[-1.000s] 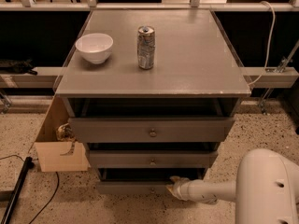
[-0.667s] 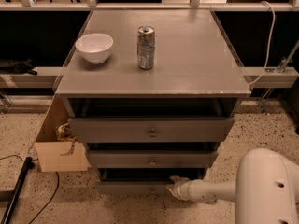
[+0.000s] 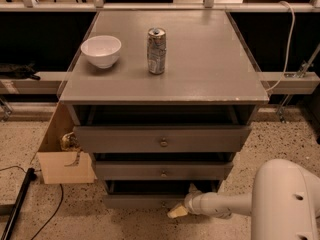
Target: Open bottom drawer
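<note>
The grey cabinet has three drawers, each pulled out a little. The bottom drawer is the lowest, with a thin flat front just above the floor and a dark gap above it. I can faintly make out its knob. My gripper is at the end of the white arm, which reaches in from the lower right. The gripper sits low at the right end of the bottom drawer's front, touching or nearly touching it.
A white bowl and a drink can stand on the cabinet top. An open cardboard box sits against the cabinet's left side. A black pole and a cable lie on the floor at the left. My white arm fills the lower right.
My gripper has opened and barely moved. The bottom drawer's front stands where it did before.
</note>
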Tool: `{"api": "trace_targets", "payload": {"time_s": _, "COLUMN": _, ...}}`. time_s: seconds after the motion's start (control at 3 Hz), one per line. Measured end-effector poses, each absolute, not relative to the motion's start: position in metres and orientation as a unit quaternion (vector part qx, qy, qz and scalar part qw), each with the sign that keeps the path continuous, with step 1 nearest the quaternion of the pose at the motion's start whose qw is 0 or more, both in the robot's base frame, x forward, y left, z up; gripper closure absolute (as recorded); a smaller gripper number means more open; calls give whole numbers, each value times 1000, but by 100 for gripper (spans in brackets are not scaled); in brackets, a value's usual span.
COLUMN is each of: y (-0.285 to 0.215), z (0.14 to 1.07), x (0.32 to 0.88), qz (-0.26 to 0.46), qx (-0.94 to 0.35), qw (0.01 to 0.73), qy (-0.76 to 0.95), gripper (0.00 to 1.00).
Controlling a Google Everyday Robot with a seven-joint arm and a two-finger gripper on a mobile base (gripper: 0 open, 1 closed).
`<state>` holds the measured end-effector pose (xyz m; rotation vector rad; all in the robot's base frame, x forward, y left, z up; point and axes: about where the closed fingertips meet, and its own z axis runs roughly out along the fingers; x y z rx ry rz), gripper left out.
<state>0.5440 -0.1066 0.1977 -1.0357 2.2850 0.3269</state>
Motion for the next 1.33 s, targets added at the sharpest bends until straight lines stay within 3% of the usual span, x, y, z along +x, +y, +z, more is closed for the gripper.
{"api": "trace_targets", "payload": {"time_s": 0.67, "y": -108, "z": 188, "x": 556, "qz": 114, "qx": -385, "qw": 295, "qy": 867, "gripper": 0}}
{"api": "trace_targets", "payload": {"time_s": 1.33, "y": -108, "z": 188, "x": 556, "qz": 114, "qx": -385, "qw": 295, "qy": 867, "gripper": 38}}
